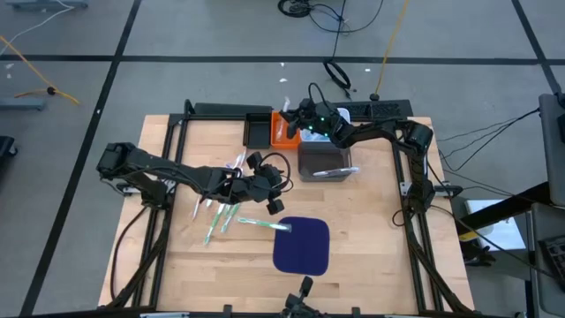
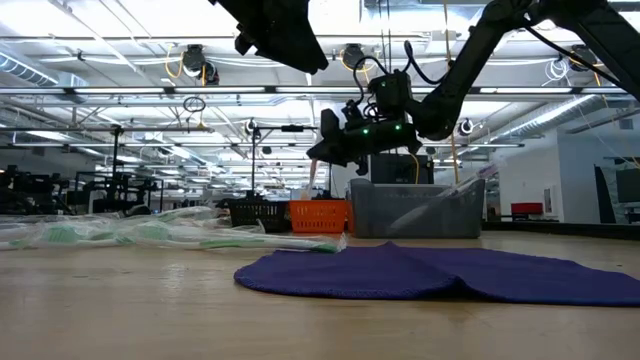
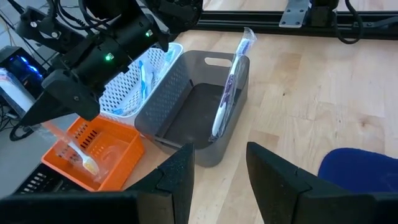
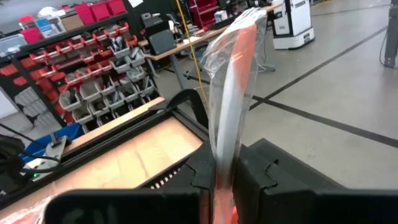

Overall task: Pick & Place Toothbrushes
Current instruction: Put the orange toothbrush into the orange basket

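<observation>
One wrapped orange toothbrush (image 4: 231, 93) sits pinched in the right gripper (image 1: 289, 121), fingers clamped, above the orange bin (image 1: 283, 129); a skewed release could leave it leaning on the rim. The left gripper (image 1: 269, 192) hovers with fingers spread and empty, just beyond the toothbrushes (image 1: 221, 208) on the bench (image 1: 371, 247).

Big industrial lab/workshop space. Polished concrete floor (image 1: 177, 35) with dark lines, cables (image 1: 335, 18) trailing across it. Open ceiling with strip lights (image 2: 120, 60) and ducting. Wall racks of red and grey parts bins (image 4: 81, 62). Wooden table (image 1: 371, 256) on a black frame.
</observation>
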Motion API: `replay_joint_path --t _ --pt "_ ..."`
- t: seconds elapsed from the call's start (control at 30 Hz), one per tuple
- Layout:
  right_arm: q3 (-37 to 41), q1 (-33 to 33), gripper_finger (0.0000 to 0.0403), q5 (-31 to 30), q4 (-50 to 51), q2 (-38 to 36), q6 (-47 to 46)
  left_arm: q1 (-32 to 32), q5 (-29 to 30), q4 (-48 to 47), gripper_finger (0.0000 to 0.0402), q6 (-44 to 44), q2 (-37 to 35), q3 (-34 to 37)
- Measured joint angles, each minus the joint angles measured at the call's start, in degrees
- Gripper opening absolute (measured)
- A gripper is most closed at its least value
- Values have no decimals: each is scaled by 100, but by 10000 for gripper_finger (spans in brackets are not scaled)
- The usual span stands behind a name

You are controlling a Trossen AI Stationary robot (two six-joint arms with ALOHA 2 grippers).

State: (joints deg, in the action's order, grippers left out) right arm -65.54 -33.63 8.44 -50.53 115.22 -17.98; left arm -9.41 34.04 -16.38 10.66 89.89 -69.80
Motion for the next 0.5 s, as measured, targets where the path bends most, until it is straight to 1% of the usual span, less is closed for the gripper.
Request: replay_joint_path --t 0.07,0.33,0.43,0.5 --pt "0 0 20 -83 -4 0 -39 0 0 0 147 2 0 0" --pt "2 84 20 -92 88 0 -145 0 -1 8 147 90 0 0" --pt "2 191 20 -165 193 27 -41 0 -2 11 147 133 0 0" --pt "-1 246 20 -260 -12 177 120 0 -2 12 147 146 0 0"
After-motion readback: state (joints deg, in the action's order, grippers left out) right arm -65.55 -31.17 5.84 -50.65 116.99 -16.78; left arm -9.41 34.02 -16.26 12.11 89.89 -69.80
